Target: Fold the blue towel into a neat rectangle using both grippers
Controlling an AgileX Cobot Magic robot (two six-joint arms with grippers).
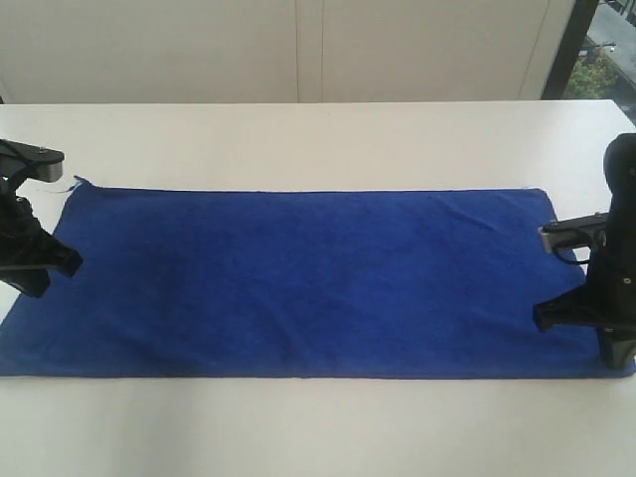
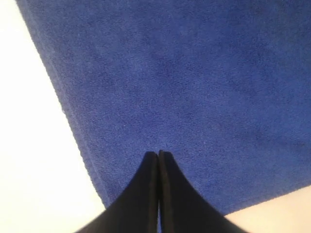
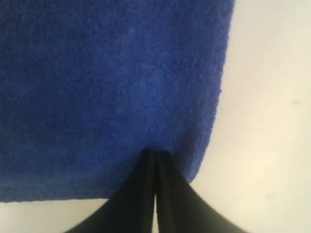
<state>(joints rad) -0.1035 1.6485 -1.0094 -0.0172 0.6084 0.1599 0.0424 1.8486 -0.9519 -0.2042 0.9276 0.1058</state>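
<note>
Your left gripper [image 2: 159, 155] is holding its fingers pressed together over the left end of the blue towel [image 1: 298, 278]; your right gripper [image 3: 155, 154] is doing the same over the right end, near a corner. The towel is lying flat, spread on the white table [image 1: 298, 139].

A white table [image 1: 318, 134] fills most of the exterior view. Its top is smooth and matte, and its far edge runs straight across at 12 o'clock. Behind it stands a pale wall [image 1: 149, 50] of flat panels, with a narrow vertical seam [image 1: 298, 50] at 12 o'clock. At 2 o'clock a dark frame [image 1: 562, 50] borders a window [image 1: 608, 55], where blurred green foliage shows outside. The left wrist view shows a bare patch of table [image 2: 29, 160]. The right wrist view shows another [image 3: 267, 145] with a tiny faint mark [image 3: 295, 102].
</note>
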